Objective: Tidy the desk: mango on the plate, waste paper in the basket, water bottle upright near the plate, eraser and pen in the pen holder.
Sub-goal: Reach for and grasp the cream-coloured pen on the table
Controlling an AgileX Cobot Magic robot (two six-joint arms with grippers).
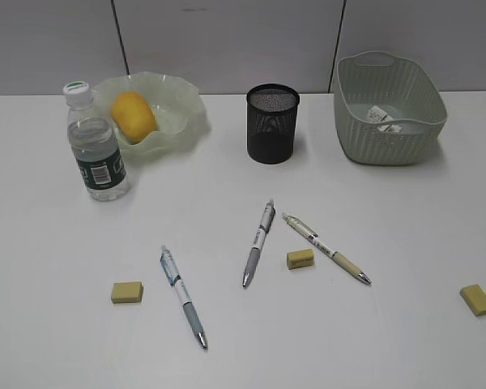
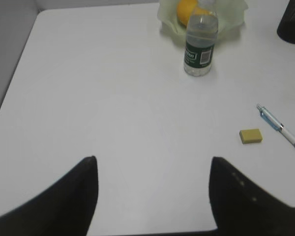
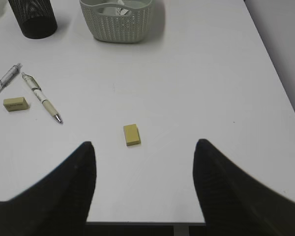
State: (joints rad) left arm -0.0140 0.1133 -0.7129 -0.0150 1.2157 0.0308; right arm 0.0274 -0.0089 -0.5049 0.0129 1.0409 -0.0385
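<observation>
The mango (image 1: 134, 116) lies in the wavy green plate (image 1: 193, 97), and the water bottle (image 1: 97, 146) stands upright just left of it. Waste paper (image 1: 382, 117) sits inside the basket (image 1: 385, 147). The black mesh pen holder (image 1: 273, 123) stands between plate and basket. Three pens (image 1: 183, 296) (image 1: 259, 241) (image 1: 326, 247) and three yellow erasers (image 1: 127, 292) (image 1: 300, 258) (image 1: 477, 299) lie on the desk (image 1: 405, 227). My left gripper (image 2: 152, 162) hangs open over bare desk near the front edge. My right gripper (image 3: 145, 145) is open too, with an eraser (image 3: 132, 134) just ahead of it.
Neither arm shows in the exterior view. The desk's left edge (image 2: 19, 64) and right edge (image 3: 273, 69) run close to the wrist views' sides. A grey panelled wall (image 1: 227, 40) stands behind the desk.
</observation>
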